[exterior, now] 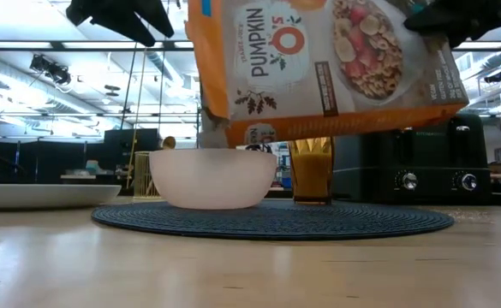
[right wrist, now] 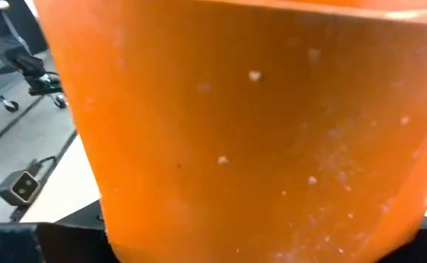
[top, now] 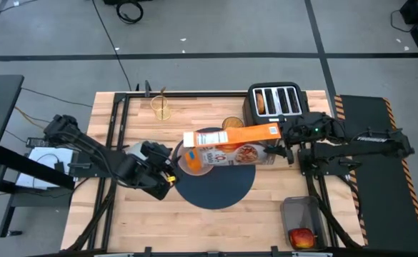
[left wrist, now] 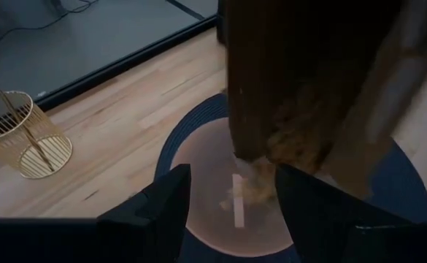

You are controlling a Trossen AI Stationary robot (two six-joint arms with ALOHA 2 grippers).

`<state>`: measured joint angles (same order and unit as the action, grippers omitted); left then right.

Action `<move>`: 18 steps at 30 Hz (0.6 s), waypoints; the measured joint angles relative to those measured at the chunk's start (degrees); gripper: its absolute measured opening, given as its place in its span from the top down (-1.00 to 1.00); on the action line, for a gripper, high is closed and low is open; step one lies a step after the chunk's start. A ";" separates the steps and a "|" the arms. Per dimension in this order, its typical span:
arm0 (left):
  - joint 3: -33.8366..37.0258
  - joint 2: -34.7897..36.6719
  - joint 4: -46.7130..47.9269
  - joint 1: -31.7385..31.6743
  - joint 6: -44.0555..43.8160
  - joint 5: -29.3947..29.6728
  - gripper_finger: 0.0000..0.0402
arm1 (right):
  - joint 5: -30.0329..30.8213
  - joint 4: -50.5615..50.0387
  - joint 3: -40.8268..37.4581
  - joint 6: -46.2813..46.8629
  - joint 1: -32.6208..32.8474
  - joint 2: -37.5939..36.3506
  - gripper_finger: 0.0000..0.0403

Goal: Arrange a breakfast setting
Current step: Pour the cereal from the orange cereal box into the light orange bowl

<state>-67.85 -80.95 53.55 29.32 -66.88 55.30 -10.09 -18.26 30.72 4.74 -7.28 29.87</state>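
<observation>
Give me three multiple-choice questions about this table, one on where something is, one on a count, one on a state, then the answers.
1. Where is the pink bowl?
A. on the dark-blue mat
B. on bare wood
C. on top of the toaster

2. How many slots does the toaster have?
A. two
B. four
C. six

3. How is the cereal box held?
A. upright on the table
B. flat on the mat
C. tipped over the bowl, cereal falling

Answers:
1 A, the low view shows the bowl on the mat.
2 B, the high view shows four slots.
3 C, the right end effector holds it tipped, and the left wrist view shows cereal spilling.
</observation>
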 joint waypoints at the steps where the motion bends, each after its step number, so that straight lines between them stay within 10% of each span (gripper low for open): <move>1: 0.00 -0.26 -0.07 0.03 -0.02 0.01 -0.03 | 0.70 -0.20 0.24 -0.03 0.24 0.39 -0.45; 18: 0.00 -0.48 -0.05 -0.02 -1.21 -3.46 -0.03 | 4.85 -5.78 5.92 -0.23 1.33 3.25 -0.45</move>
<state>-67.85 -81.43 53.50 29.30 -68.09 51.84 -5.23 -24.04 36.63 4.51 -5.96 33.12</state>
